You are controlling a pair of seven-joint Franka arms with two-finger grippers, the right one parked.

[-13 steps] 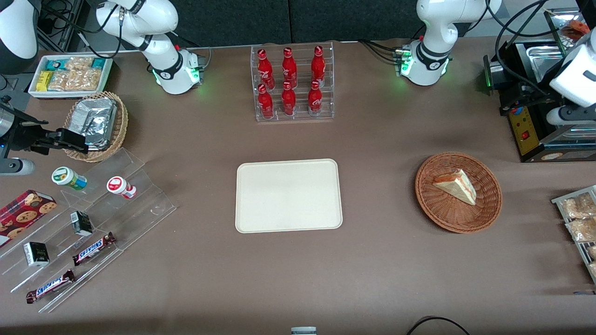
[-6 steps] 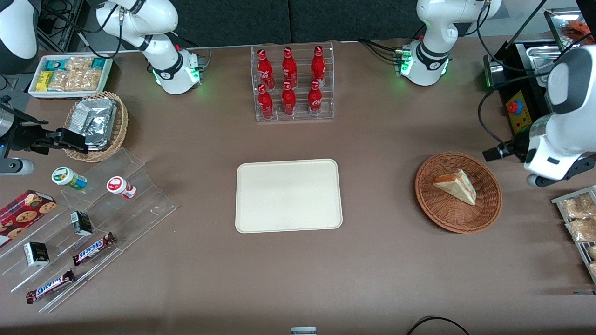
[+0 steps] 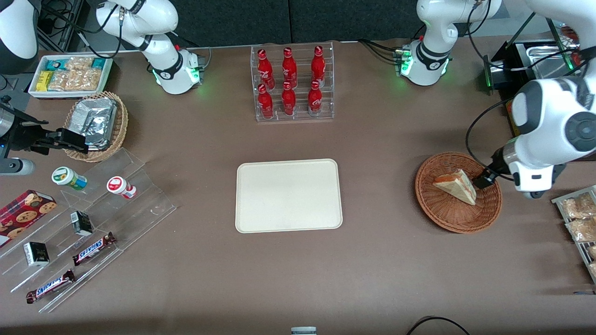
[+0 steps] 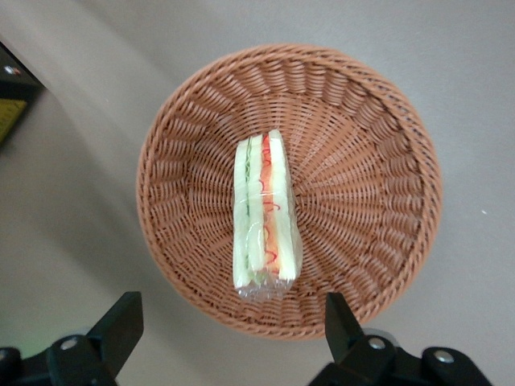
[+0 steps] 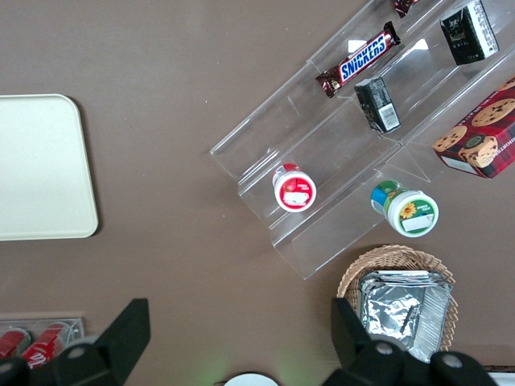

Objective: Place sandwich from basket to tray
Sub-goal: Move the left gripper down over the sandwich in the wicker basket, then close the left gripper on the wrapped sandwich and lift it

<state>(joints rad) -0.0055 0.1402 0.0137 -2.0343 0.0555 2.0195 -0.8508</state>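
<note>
The sandwich (image 3: 456, 186) (image 4: 264, 213), a pale wedge with red and green filling along its edge, lies in the round reddish-brown basket (image 3: 447, 223) (image 4: 378, 121). My gripper (image 3: 484, 179) (image 4: 232, 334) hovers above the basket's rim on the side toward the working arm's end. It is open, with nothing between its fingers and not touching the sandwich. The cream tray (image 3: 288, 195) (image 5: 40, 169) lies flat mid-table, toward the parked arm's end from the basket, with nothing on it.
A clear rack of red bottles (image 3: 293, 83) stands farther from the front camera than the tray. A black machine (image 3: 517, 70) and a rack of snack packets (image 3: 579, 218) flank the basket at the working arm's end. Acrylic steps (image 3: 93, 223) and a foil-pack basket (image 3: 95, 123) sit at the parked arm's end.
The left arm has swung in from the working arm's end of the table toward the basket. Its gripper now hangs over the basket's rim beside the sandwich. The sandwich has not moved.
</note>
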